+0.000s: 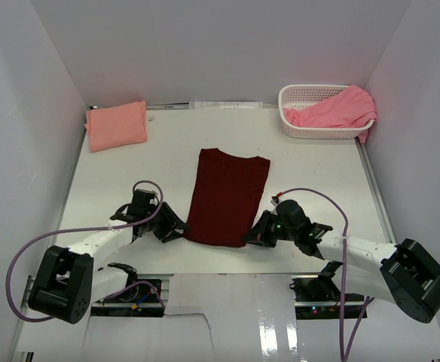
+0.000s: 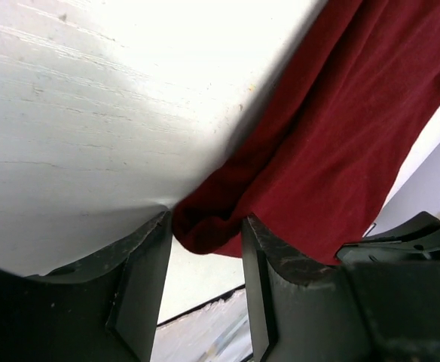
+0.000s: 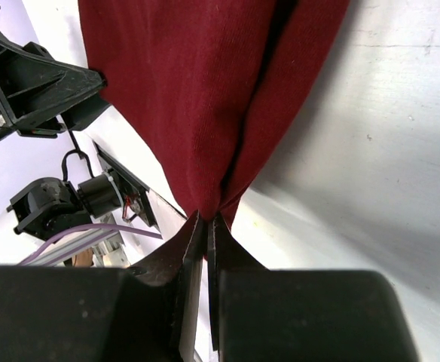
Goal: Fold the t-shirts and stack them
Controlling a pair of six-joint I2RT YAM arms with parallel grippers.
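The dark maroon t-shirt (image 1: 227,196) lies folded into a long strip on the middle of the table. My left gripper (image 1: 176,228) is at its near left corner. In the left wrist view the jaws of the left gripper (image 2: 206,223) stand apart, with that bunched corner of the maroon t-shirt (image 2: 340,128) between the tips. At the near right corner my right gripper (image 1: 252,237) is shut. The right wrist view shows the right gripper (image 3: 209,219) pinching the maroon cloth (image 3: 197,83). A salmon-peach t-shirt (image 1: 116,125) lies folded at the far left. A brighter pink t-shirt (image 1: 333,109) is heaped in the basket.
A white lattice basket (image 1: 299,94) stands at the far right corner, against the wall. White walls close in the table on three sides. Purple cables loop over both arms near the table's front edge.
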